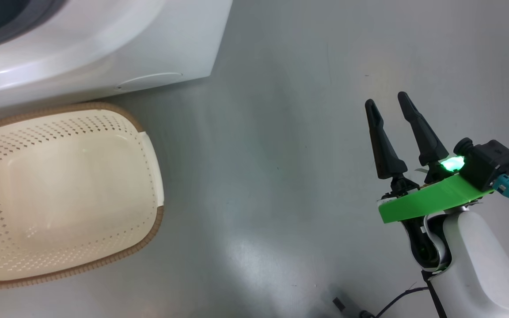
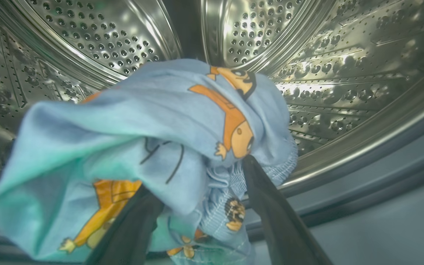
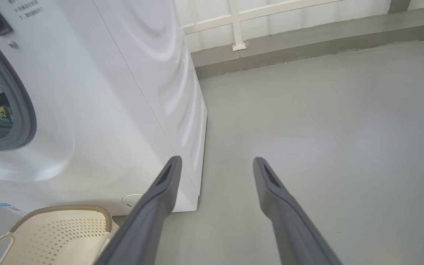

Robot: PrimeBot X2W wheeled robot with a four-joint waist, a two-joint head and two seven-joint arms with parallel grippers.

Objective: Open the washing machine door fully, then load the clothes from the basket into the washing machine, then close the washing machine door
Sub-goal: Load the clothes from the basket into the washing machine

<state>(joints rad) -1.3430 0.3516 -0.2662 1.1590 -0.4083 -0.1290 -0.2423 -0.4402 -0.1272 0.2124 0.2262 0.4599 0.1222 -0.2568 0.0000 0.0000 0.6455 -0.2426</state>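
My left gripper (image 2: 197, 176) is inside the washing machine's steel drum (image 2: 326, 73). Its two dark fingers (image 2: 271, 209) stand apart, open, and the light blue clothes (image 2: 142, 129) with orange bear prints hang draped over and between them. The white washing machine (image 1: 104, 53) fills the head view's upper left. Just in front of it on the floor, the cream basket (image 1: 66, 190) holds nothing. Over bare floor at the right, my right gripper (image 1: 387, 99) is open with nothing between its fingers. The washing machine door is out of view.
In the right wrist view the washing machine (image 3: 105, 110) stands at the left with its grey seal (image 3: 24, 110) around the opening. The basket (image 3: 61, 232) is below it. Grey floor (image 3: 326, 129) runs right to a low wall (image 3: 307, 33).
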